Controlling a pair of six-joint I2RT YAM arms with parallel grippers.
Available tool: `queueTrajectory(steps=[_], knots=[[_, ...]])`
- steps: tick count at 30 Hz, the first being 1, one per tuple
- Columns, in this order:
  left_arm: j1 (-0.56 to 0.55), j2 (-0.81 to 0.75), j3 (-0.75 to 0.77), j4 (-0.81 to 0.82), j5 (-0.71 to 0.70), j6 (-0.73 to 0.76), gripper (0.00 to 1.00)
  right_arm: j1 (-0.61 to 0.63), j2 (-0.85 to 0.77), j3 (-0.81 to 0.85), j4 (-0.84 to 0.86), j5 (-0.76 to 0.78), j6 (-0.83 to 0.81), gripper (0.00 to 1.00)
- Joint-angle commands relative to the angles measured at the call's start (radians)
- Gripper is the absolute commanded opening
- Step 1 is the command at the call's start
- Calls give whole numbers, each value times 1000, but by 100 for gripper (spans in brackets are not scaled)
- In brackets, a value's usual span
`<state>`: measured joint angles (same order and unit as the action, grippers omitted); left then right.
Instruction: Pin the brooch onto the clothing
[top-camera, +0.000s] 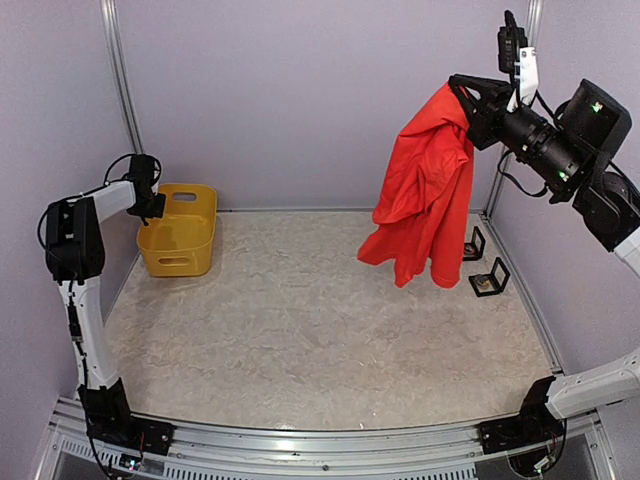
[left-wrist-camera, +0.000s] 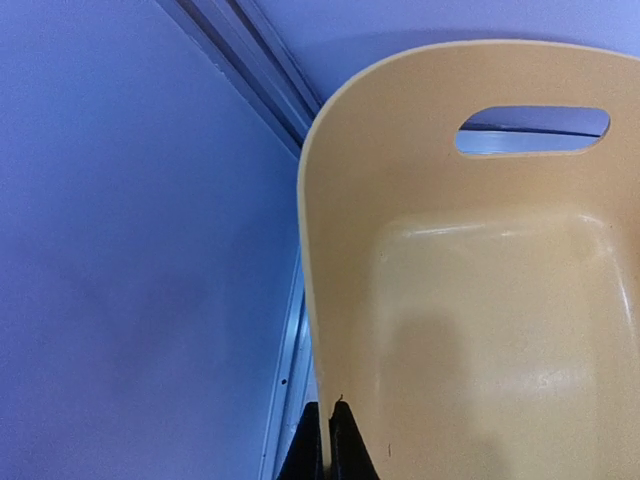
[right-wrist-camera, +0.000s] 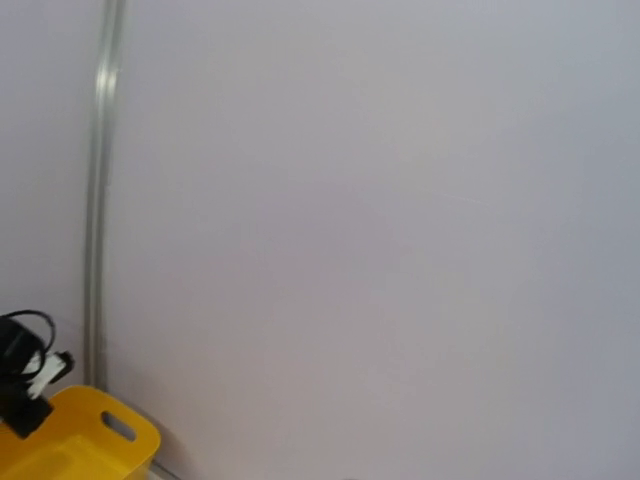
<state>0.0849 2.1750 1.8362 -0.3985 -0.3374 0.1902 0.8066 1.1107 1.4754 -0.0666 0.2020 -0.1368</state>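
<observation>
One pale, mottled tabletop carries everything, and the largest thing over it is the clothing, a red-orange T-shirt that hangs bunched in the air above the far right corner, its lowest folds apparently clear of the surface. The right gripper is clenched on a gather of fabric at the top. Its own wrist view looks away and shows only the wall, the basket and part of the left gripper. Judging from this, the step in hand is to bring the shirt down and spread it. That would go best if the arm carries it toward the middle of the tabletop, lets the hem touch first and drags it back, so the cloth lies flat and single-layered where a pin can pass. Next in size is the yellow basket in the far left corner. The left gripper sits at its rim with fingers pressed together. Whether they pinch the wall or only rest beside it cannot be told. Smallest are two black stands along the right edge, just below and beside the hanging shirt. The nearer one seems to hold something tan, perhaps the brooch, but it is too small to be sure. A swinging sleeve could knock them over, so the shirt should descend away from that edge.
</observation>
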Motion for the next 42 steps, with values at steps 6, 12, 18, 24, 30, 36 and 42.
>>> queueTrajectory(steps=[6, 12, 18, 24, 30, 36, 42], knots=[[48, 85, 128, 137, -141, 188, 0, -4, 27, 26, 1, -199, 1, 0], [58, 109, 190, 132, -145, 144, 86, -5, 112, 27, -23, -250, 39, 0], [42, -24, 186, 150, -148, 170, 99, 14, 232, 68, -69, -504, 15, 0], [-46, -268, 81, 158, -31, 224, 99, 23, 305, 51, -150, -1050, -80, 0], [-211, -490, -102, 207, 25, 230, 99, -85, 372, -65, -78, -891, 19, 0], [-349, -573, -213, 169, 105, 221, 99, -318, 669, 48, -225, -357, 212, 69], [-465, -614, -327, 89, 171, -190, 98, -399, 847, 262, -497, -72, 270, 72]])
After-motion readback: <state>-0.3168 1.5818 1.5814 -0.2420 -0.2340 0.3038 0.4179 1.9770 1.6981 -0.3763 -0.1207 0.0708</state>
